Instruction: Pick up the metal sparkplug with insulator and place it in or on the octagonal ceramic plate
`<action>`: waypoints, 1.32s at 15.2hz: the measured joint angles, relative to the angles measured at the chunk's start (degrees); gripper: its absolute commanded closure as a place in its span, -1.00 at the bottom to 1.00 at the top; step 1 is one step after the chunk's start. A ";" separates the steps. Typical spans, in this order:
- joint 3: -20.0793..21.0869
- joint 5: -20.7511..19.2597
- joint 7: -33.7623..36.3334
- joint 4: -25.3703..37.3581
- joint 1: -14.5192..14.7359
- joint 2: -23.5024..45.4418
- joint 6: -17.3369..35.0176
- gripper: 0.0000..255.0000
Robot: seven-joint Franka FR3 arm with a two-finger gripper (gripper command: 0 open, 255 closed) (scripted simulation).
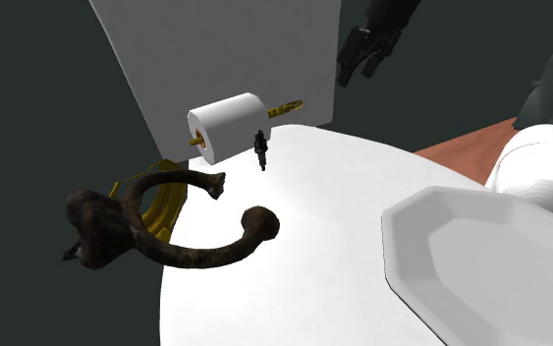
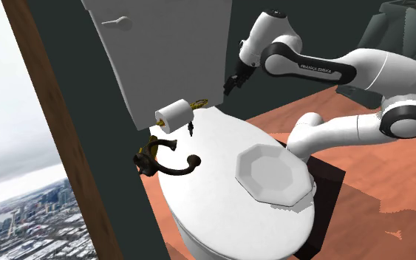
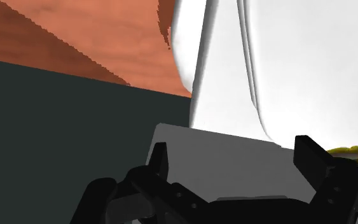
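Sparkplug point(image 1: 259, 149) upright on white lid point(image 1: 294, 231) beside paper roll point(image 1: 230, 123), well apart from plate point(image 1: 480, 270); tool point(image 1: 360, 65) empty, fingers point(image 3: 160, 162) apart.

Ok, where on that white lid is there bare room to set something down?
The widest bare patch of the white rounded lid lies between the dark rusty curved hook and the white octagonal plate. It is crowded at its far edge, where the small dark spark plug stands beside the white paper roll.

Sparkplug point(image 1: 260, 150) on toilet lid point(image 1: 313, 216) beside paper roll point(image 1: 230, 125); plate point(image 1: 412, 218) on lid, well apart.
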 measured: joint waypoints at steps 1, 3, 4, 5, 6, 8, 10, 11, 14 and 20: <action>1.37 0.95 1.64 -1.20 0.40 -1.21 1.28 -1.00; 4.38 2.87 4.89 -3.43 1.17 -2.75 4.59 -1.00; 5.93 3.76 6.55 -3.89 1.45 -3.07 6.06 -1.00; 7.63 4.64 8.27 -4.04 1.63 -2.91 7.71 -1.00; 9.47 5.64 10.05 -5.24 2.03 -3.49 9.69 -1.00; 13.44 7.49 13.96 -6.00 2.60 -4.00 12.77 -1.00; 17.12 9.12 17.50 -7.26 2.99 -4.70 16.08 -1.00; 19.06 9.75 19.24 -6.94 2.73 -4.13 17.81 -1.00; 25.17 11.44 24.81 -6.02 1.87 -3.30 22.30 -1.00; 37.31 13.34 34.80 -3.18 -2.89 -0.46 31.35 -1.00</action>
